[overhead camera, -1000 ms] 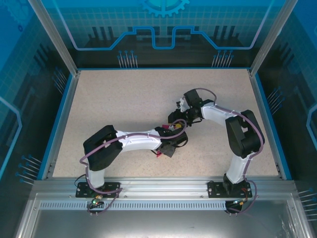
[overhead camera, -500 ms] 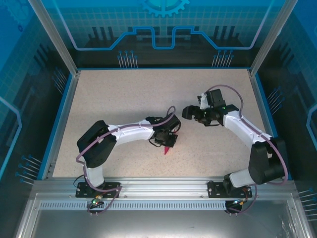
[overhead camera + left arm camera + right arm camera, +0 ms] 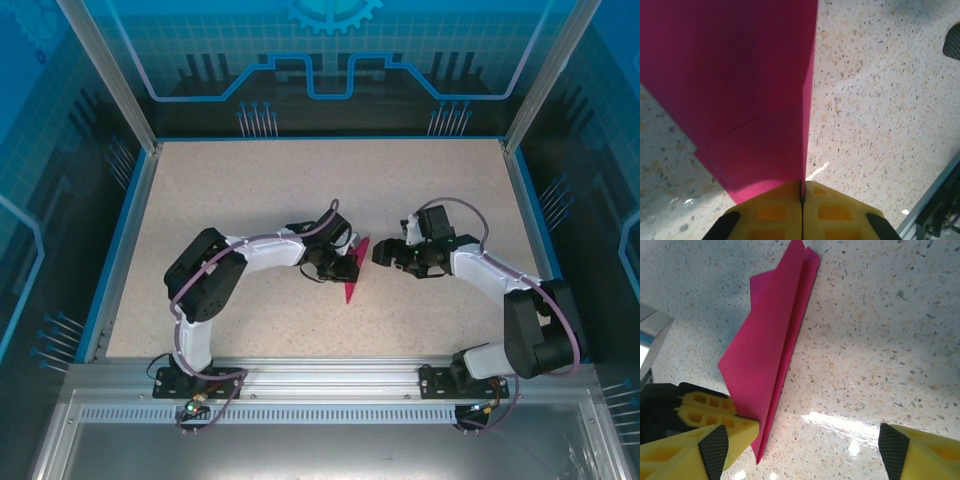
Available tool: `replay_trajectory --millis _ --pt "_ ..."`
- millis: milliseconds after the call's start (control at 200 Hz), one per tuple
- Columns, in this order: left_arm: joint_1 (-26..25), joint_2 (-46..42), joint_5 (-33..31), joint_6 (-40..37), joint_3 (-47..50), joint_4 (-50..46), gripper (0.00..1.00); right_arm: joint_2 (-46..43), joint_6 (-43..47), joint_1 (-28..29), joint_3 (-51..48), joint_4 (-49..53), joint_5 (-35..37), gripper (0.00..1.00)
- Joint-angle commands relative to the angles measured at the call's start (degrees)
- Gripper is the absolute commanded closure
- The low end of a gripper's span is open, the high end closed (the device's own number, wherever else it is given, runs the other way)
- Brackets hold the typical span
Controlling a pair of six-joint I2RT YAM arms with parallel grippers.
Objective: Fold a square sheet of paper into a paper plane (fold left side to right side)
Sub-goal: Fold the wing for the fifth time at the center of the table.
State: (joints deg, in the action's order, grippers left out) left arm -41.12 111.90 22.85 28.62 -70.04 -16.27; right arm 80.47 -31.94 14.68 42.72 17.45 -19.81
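Paper plane (image 3: 352,272) — magenta-pink, folded to a narrow dart with its layers stacked along a centre crease. It sits near the middle of the desk (image 3: 250,190), between the two claws, one pointed end toward the near edge. Whether its lower edge touches the desk: cannot tell.

Left claw (image 3: 802,192): closed tight, pads pinching the folded layers along one long edge of the plane. Right claw (image 3: 802,450): fingers spread wide, nothing between them, hovering just beside the plane on its right.

Handling, as judged:
- Very light, thin, matte paper. Probably not slippery against the pads, but limp away from the crease.
- The stacked layers along the crease look stiffest, so that is the place to take hold. A pinch on a single wing would likely bend or tear it.
- The pointed ends look fragile — easily crumpled if pressed into the desk.
- Wing flaps stand slightly apart in the right wrist view, so the folds may spring open if let go.
- A light, flat pinch should suffice; dragging risks new wrinkles.
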Motion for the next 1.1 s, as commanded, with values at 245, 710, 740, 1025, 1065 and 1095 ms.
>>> replay_trajectory --millis 245,710,740,1025,1065,1095 --pt "3.21 2.27 11.28 5.18 2.97 11.97 0.95 1.69 -3.48 0.74 -3.90 -11.92 -2.33 0.30" --pt "7.52 4.16 17.23 8.28 7.54 21.76 0.94 9.32 -7.68 4.12 -2.01 -19.57 -2.77 0.36" --pt "7.71 4.33 17.59 8.44 7.79 22.40 0.95 9.59 -7.90 4.26 -1.95 -20.06 -2.71 0.36" --pt "9.21 6.05 19.86 9.30 8.56 25.96 0.95 12.44 -10.57 5.00 -0.84 -23.69 -2.00 0.43" --pt "9.47 6.22 20.16 9.48 8.77 26.44 0.94 12.90 -10.75 5.18 -0.52 -23.72 -1.71 0.44" --pt "9.68 6.23 20.28 9.52 8.77 26.68 0.95 13.24 -10.90 5.36 -0.20 -23.72 -1.51 0.45"
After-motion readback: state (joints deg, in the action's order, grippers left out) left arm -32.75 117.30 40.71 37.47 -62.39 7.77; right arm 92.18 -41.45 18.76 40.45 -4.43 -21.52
